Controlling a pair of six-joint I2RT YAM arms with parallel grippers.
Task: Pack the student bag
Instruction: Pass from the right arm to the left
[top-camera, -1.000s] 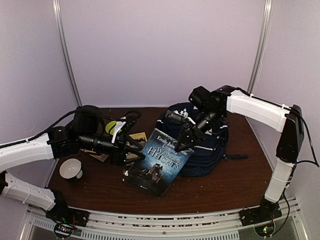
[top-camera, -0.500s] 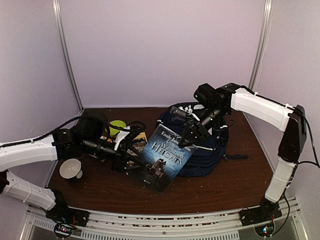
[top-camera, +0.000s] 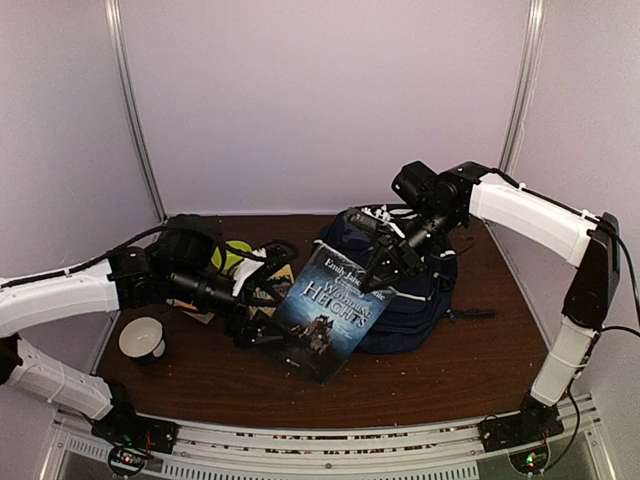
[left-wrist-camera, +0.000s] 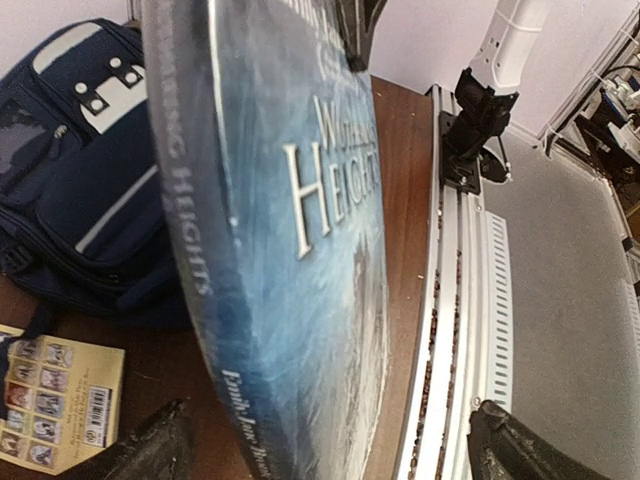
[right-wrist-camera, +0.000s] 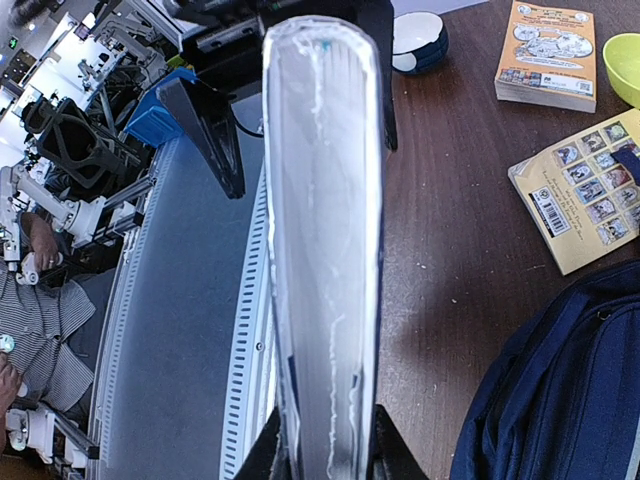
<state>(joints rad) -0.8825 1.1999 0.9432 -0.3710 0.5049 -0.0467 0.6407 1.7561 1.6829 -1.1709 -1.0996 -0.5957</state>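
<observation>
The student bag is a navy backpack lying at the back right of the table, also in the left wrist view and the right wrist view. A blue "Wuthering Heights" book stands tilted in front of it. My right gripper is shut on the book's top edge; its fingers clamp the white page edge at the bottom of the right wrist view. My left gripper is open at the book's left side. Its fingertips stand wide on either side of the book's spine without touching it.
A white cup stands at the front left and a green bowl behind the left arm. Two yellow paperbacks lie on the brown table left of the bag. A slotted metal rail runs along the near edge.
My left gripper has let go of the book and opened wide. My right gripper keeps its hold on the book's top edge and has lifted it a little toward the bag.
</observation>
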